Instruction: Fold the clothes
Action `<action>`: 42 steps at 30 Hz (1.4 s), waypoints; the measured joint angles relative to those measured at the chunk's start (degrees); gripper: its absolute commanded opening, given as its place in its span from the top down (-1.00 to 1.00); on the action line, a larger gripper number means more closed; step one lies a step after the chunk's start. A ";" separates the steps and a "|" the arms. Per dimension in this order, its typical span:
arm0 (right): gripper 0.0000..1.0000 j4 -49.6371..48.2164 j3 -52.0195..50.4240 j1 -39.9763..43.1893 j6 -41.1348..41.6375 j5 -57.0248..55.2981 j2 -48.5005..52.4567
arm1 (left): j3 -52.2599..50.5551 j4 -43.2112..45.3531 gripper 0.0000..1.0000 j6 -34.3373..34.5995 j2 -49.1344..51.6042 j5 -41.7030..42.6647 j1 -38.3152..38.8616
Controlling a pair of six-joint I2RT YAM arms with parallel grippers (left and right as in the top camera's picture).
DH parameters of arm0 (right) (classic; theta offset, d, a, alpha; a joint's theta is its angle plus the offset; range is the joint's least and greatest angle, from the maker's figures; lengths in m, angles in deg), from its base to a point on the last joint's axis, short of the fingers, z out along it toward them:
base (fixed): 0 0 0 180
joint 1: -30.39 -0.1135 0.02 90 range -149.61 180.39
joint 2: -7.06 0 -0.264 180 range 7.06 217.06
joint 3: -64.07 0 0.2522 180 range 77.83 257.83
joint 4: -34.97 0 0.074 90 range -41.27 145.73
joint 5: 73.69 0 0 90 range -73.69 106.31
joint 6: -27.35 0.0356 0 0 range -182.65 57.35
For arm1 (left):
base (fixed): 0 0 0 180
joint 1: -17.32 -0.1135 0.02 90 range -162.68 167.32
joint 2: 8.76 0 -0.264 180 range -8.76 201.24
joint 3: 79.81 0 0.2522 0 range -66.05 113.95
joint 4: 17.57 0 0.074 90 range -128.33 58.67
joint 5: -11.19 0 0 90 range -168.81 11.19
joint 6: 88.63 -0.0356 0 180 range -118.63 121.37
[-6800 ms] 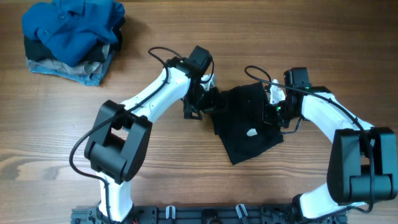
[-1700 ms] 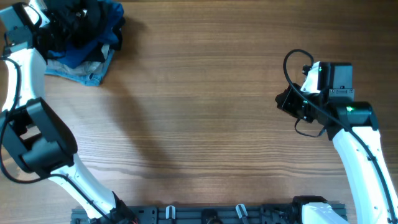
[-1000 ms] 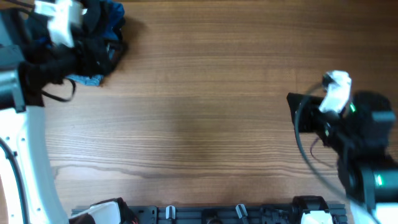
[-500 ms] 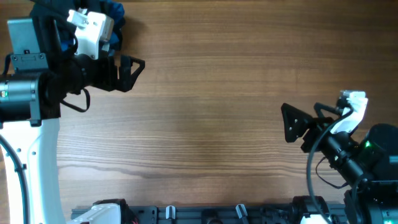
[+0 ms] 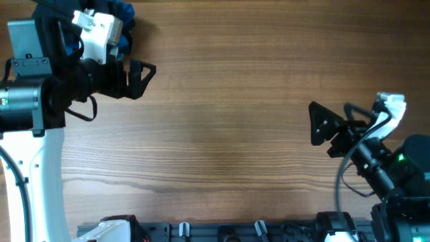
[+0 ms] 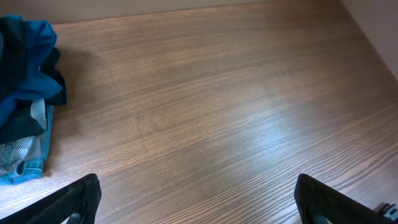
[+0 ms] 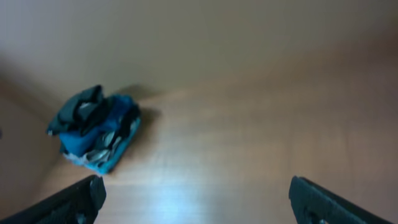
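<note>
The clothes, a black T-shirt (image 7: 83, 106), lie bunched on top of a stack at the table's far left corner in the blurred right wrist view. In the left wrist view only a dark fold (image 6: 55, 76) shows beside the stack's blue shirt. The overhead view has my left arm covering it. My left gripper (image 5: 146, 77) hovers open and empty just right of the stack, its fingertips (image 6: 82, 199) spread wide over bare wood. Far off at the right side, my right gripper (image 5: 314, 125) is open and empty too, with one of its fingertips (image 7: 71, 200) low in the frame.
The stack holds a bright blue shirt (image 6: 28, 59) (image 7: 102, 134) (image 5: 123, 9) over a light denim piece (image 6: 18, 165). Bare wooden tabletop (image 5: 222, 114) stretches between the two arms. A dark rail (image 5: 222, 232) runs along the front edge.
Over the last second my left arm has drawn back from the stack and now holds still. My right arm has shifted slightly to the right and toward the front edge.
</note>
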 measured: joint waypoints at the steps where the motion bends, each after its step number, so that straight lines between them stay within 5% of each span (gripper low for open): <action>1: -0.99 -2.32 -1.01 0.00 -3.43 1.18 -0.46 | 0.00 0.00 -1.00 0.00 0.00 0.00 0.00; 8: -0.99 -15.26 -19.74 -0.04 -21.70 8.83 -13.35 | 0.00 0.00 -1.00 -0.02 0.00 -0.02 0.00; 16: -0.99 -28.13 -45.77 -0.20 -26.08 10.43 -32.24 | -0.04 0.07 -1.00 -0.07 0.00 -0.02 0.00; 21: -1.00 -38.97 -55.49 -2.23 -26.69 10.32 -34.07 | -0.07 -0.02 -1.00 -0.17 0.07 -0.02 0.00; 42: -1.00 -41.20 -56.63 -7.19 -26.84 3.48 -34.56 | -0.04 0.00 -1.00 -0.17 0.07 -0.02 0.00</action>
